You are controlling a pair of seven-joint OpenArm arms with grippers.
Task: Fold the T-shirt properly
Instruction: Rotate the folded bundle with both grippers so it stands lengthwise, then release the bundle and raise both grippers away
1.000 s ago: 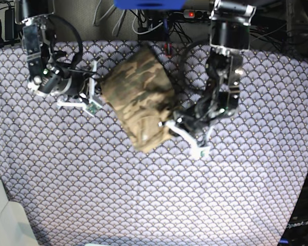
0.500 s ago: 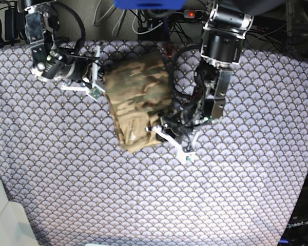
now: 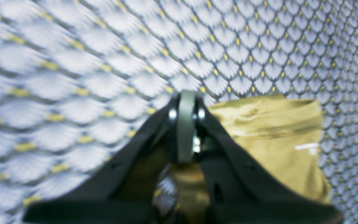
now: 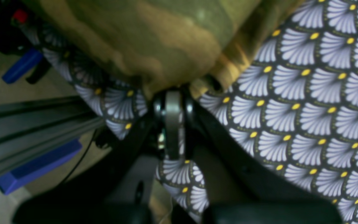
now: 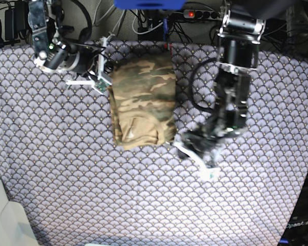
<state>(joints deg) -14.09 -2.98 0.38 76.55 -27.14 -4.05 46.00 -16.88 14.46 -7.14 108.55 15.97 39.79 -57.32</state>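
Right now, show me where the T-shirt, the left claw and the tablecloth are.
T-shirt (image 5: 142, 102), base view, middle of the folded top layer.
left claw (image 5: 208, 168), base view, between its white fingertips.
tablecloth (image 5: 143, 200), base view, bare patterned cloth below the shirt.

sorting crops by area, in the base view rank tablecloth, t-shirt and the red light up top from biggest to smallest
1. tablecloth, fills most of the view
2. T-shirt, a folded block near the middle
3. red light, a tiny dot at the back edge

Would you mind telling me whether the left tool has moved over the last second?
Yes. In the base view the left tool has drawn away from the T-shirt, shifting rightward and nearer the camera across the tablecloth.
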